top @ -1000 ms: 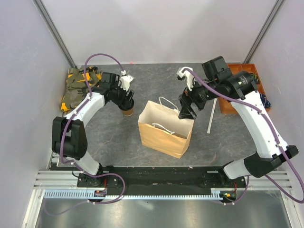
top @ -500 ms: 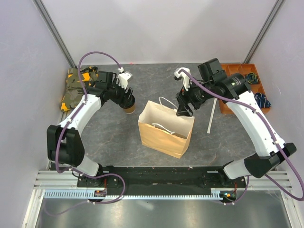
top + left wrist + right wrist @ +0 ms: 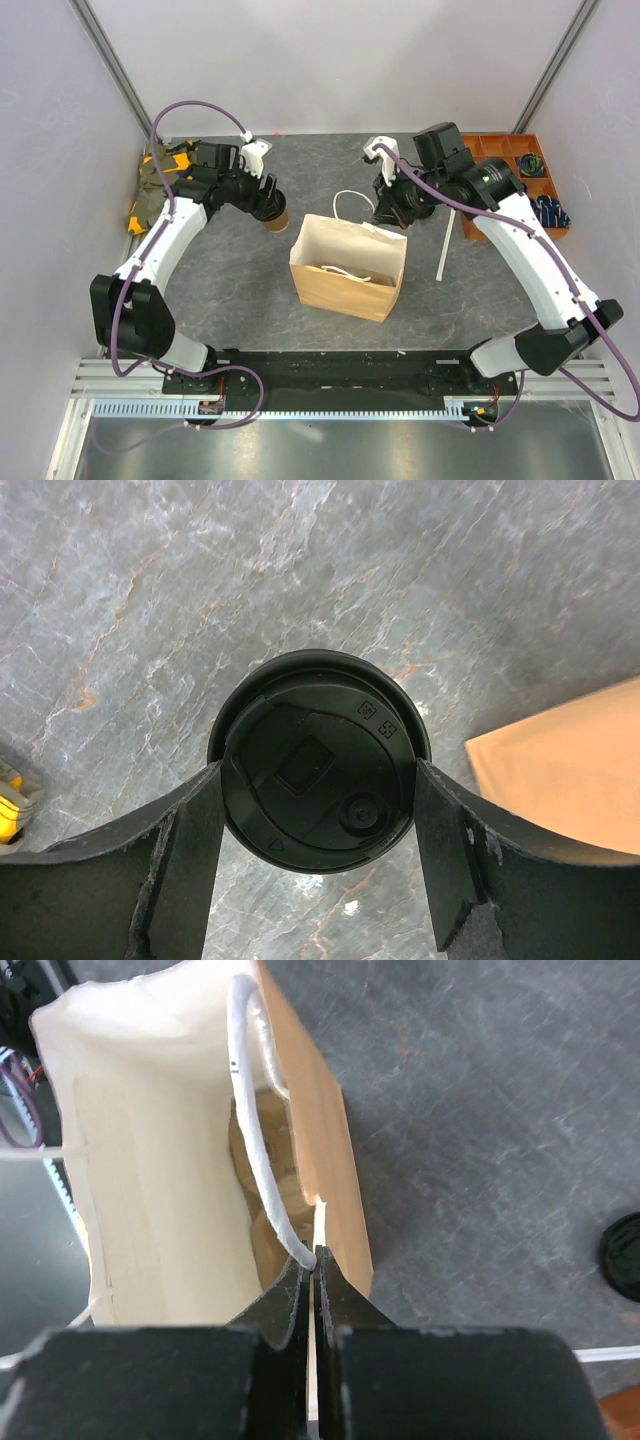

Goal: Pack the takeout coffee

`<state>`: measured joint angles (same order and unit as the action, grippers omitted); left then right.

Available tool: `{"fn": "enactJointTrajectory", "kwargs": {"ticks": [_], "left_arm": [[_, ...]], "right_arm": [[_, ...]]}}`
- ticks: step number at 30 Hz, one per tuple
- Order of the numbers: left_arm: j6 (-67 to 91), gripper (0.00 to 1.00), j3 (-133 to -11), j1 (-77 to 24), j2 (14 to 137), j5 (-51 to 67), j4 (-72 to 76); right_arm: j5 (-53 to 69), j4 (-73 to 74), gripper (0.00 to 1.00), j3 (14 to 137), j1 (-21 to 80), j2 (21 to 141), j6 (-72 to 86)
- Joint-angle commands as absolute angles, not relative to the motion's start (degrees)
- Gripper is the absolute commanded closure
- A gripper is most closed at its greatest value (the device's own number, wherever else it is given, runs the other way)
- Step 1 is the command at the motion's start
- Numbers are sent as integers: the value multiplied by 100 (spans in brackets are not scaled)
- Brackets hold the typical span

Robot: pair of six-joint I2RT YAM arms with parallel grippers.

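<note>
The takeout coffee [image 3: 273,213] is a tan paper cup with a round black lid [image 3: 318,760]. My left gripper [image 3: 319,770] is shut on it from above, one finger pressed to each side of the lid. It hangs just left of the brown paper bag [image 3: 345,275], whose tan corner [image 3: 570,770] shows at the right of the left wrist view. My right gripper [image 3: 316,1255] is shut on the bag's far rim, where the white handle [image 3: 255,1130] ends. In the top view this gripper [image 3: 388,215] sits at the bag's back right corner. The bag [image 3: 150,1160] stands with its mouth open.
An orange tray [image 3: 520,160] of small parts sits at the back right. A white stick [image 3: 445,245] lies beside the right arm. A green and yellow bundle [image 3: 160,180] lies at the back left. Tan shapes [image 3: 265,1160] show at the bag's bottom. A black round thing [image 3: 625,1255] lies on the table.
My right gripper has gone from open to shut on the bag's far rim and drawn it slightly back. The left arm has carried the cup a little farther back.
</note>
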<state>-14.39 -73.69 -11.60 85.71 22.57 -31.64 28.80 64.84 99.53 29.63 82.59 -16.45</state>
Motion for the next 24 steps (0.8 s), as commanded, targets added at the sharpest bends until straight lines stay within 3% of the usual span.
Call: {"fn": "enactJointTrajectory", "kwargs": {"ticks": [1,12,19,24], "left_arm": [[-1116,47,-7620,-1125,8297,2400,-3199],[-1002,47,-7699,-1099,8227,2399,-3208],[-958,47,-7576,-1090,8121,2435,-3217],[-941,47,-7506,-1090,8007,2452,-3261]], "right_arm": [[2620,5653,100,10038,2988,7797,-1521],[2338,5028,100,9335,2997,7252,-1468],[2101,4368,100,7957,3269,6137,-2020],[2136,4342,100,7638,3515,5810,-2241]]}}
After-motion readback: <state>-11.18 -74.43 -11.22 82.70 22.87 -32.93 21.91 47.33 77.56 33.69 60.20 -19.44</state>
